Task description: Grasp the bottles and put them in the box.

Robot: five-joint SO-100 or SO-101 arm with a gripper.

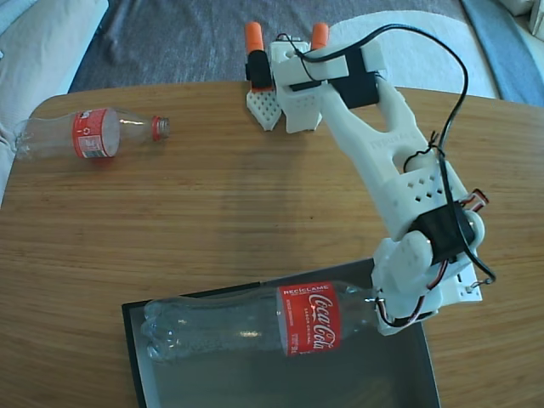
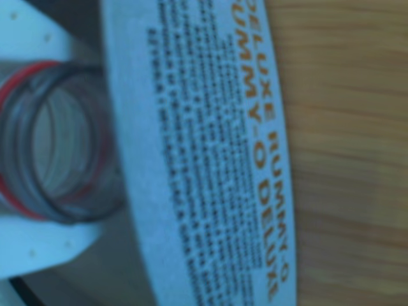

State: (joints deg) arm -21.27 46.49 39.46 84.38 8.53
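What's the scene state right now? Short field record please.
held bottle: lying sideways over the box, red label, neck toward the gripper
gripper state: fingers closed around the bottle's neck ring in the wrist view
other bottle: lying on the table, far left in the fixed view, untouched
box rim: printed text, seen in the wrist view
bottles released in box: none yet

Probably a home: wooden table (image 1: pixel 212 221), grey carpet (image 1: pixel 170 38), a pale cushion (image 1: pixel 42 38).
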